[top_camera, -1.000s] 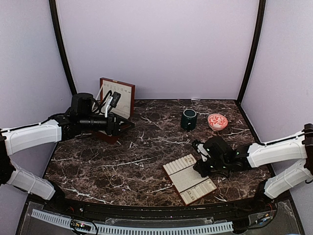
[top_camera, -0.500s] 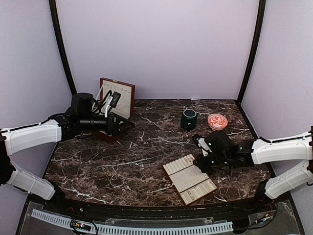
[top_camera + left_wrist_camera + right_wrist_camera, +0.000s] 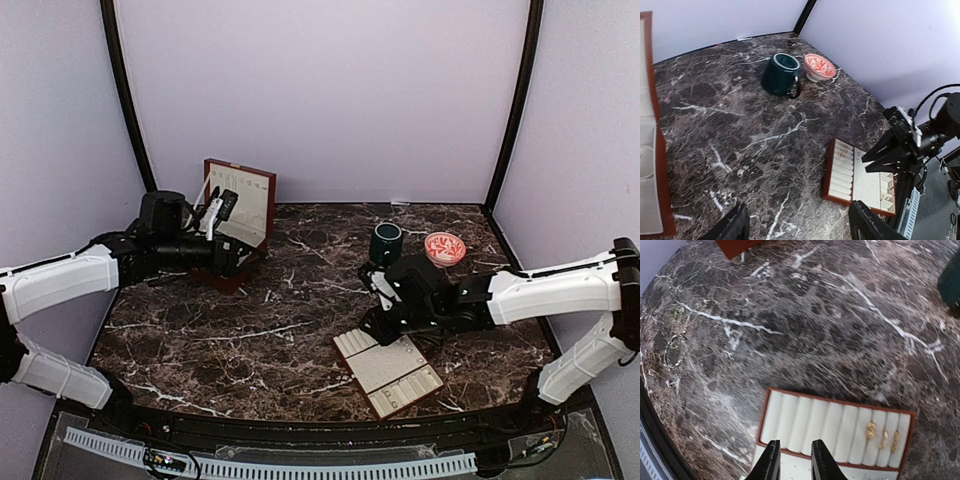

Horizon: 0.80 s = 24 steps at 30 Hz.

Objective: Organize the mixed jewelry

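From my screen, the dark marble table [image 3: 250,330] with white veins fills the floor of a booth with pale lilac walls [image 3: 320,90]. At 11 o'clock from the table's centre a red-brown wooden box [image 3: 252,200] stands open, its cream-lined lid raised toward the back wall. At 2 o'clock I see a dark green mug [image 3: 385,243], upright, and at its 3 o'clock, near but apart, a small red-and-white patterned bowl [image 3: 445,248]. At 4 o'clock a cream-padded tray [image 3: 400,375] with a brown rim lies flat, turned at an angle.
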Motion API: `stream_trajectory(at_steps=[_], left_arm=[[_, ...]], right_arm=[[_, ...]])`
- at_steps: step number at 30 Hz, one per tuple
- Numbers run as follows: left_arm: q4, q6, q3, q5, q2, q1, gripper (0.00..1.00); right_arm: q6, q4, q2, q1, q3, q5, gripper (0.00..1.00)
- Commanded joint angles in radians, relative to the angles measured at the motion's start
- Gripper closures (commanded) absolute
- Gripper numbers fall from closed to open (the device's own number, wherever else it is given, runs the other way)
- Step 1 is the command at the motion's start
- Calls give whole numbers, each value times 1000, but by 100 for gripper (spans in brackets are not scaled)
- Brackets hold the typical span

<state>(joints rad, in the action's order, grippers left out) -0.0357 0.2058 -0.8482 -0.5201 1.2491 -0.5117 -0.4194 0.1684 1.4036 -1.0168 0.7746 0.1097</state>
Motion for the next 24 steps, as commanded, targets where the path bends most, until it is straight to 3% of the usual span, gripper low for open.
stream_trajectory(at_steps=[1,8,16,24], left_arm=[[148,2,-6,105,-29,62,29],[204,19,23,134,-55,184,29],[247,-24,-2,226,-81,200,28],[246,-14,5,205,-89,200,28]], right_arm=[[-11,-61,122,-63,132,-3,75],[36,-53,351,-153,330,0,72],[135,15,537,-268,543,-59,68],[167,81,683,-328,708,-214,70]])
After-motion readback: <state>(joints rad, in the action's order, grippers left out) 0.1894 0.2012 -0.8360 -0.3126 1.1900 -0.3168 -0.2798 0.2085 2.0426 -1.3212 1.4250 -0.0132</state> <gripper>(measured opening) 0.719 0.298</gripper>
